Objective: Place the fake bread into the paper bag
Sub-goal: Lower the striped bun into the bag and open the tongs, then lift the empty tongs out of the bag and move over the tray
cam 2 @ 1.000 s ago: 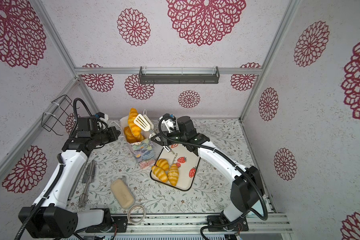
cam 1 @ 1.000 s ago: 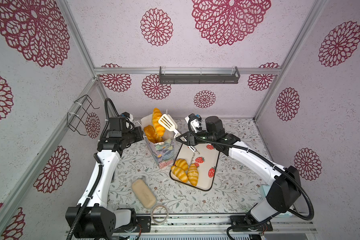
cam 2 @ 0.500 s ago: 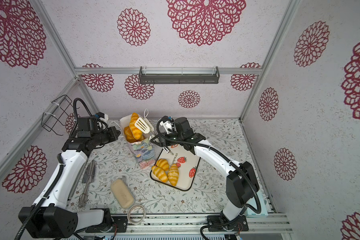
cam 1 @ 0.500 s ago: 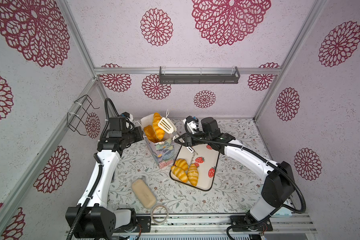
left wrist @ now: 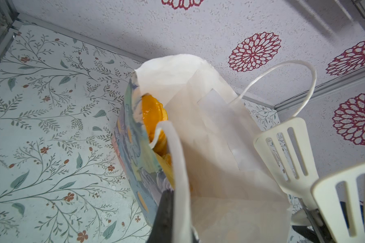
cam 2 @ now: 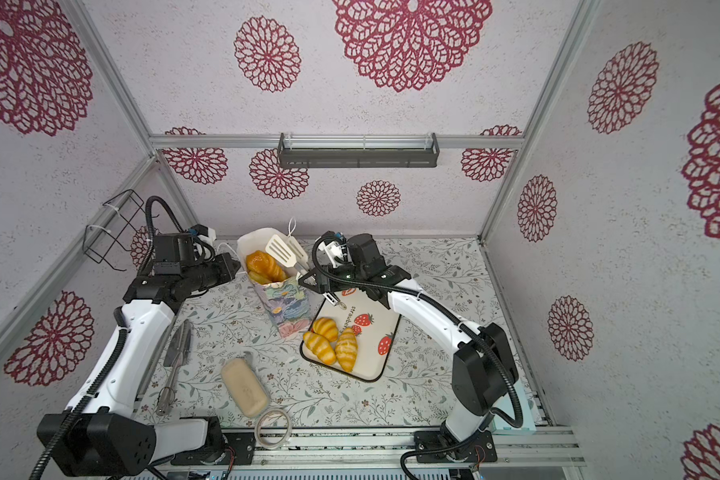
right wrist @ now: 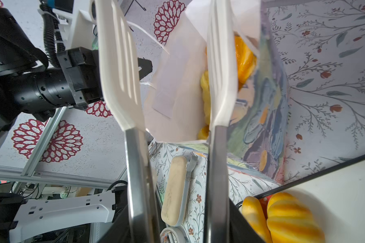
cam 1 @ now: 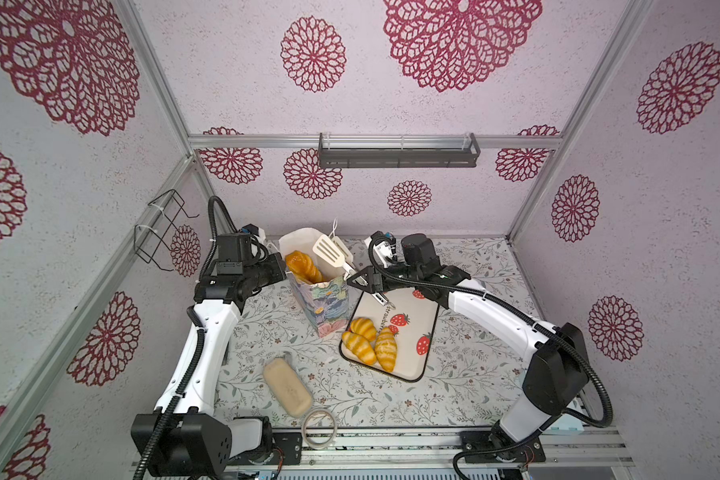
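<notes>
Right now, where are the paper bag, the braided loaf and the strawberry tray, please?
paper bag (cam 1: 325, 305): in a top view, on its painted outer wall.
braided loaf (cam 1: 303, 266): in a top view, on its glossy end inside the bag.
strawberry tray (cam 1: 412, 309): in a top view, on bare white surface.

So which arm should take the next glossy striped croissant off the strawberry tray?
Probably right: the right gripper holds the white slotted tongs by the strawberry tray of croissants; the left gripper is shut on the flowered paper bag.
</notes>
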`<state>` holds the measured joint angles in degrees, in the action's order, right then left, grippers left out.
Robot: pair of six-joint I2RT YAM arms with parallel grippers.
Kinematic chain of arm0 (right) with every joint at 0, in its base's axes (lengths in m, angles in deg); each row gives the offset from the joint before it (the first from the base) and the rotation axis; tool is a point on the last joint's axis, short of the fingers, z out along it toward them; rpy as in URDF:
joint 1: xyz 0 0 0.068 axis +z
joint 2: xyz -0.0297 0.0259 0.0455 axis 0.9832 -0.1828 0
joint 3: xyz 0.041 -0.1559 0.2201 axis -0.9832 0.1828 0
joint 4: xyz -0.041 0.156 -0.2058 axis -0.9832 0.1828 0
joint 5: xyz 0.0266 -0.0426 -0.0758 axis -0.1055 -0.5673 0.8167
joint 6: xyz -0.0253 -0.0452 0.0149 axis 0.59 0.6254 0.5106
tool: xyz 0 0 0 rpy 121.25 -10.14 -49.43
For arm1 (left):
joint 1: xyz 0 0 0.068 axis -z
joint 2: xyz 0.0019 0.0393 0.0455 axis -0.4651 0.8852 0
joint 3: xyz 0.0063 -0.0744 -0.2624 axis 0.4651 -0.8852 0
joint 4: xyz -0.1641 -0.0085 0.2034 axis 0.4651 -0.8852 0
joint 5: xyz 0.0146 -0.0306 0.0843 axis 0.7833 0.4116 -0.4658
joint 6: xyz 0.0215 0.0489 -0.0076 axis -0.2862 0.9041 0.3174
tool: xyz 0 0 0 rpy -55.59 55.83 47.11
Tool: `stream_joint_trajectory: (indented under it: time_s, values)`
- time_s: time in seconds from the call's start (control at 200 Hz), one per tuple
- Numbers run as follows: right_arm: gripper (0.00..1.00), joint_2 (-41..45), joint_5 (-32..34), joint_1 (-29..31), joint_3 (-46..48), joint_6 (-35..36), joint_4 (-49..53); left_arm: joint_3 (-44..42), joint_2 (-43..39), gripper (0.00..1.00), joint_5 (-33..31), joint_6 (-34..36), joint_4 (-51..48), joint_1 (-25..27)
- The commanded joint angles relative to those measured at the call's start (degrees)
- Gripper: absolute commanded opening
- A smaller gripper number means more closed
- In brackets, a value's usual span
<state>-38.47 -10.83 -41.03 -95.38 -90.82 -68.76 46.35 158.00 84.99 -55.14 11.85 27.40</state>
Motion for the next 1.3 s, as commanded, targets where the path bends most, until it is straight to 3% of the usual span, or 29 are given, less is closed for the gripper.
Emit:
stream_joint_trajectory:
  time_s: [0.0,0.54,1.296]
  values:
    - [0.53,0.84,0.42,0.24,-3.26,2.09,-0.76,-0.45,0.14,0.0,0.45,-0.06,0.81,-0.52]
    - [0.52,6.55,5.77,-0.2,-5.27,6.52,7.17,-0.45,0.05,0.0,0.79,-0.23,0.91,-0.45]
    - [0.52,19.4,12.46,-0.91,6.6,5.68,12.74,-0.54,-0.34,0.0,0.69,-0.21,0.89,-0.36]
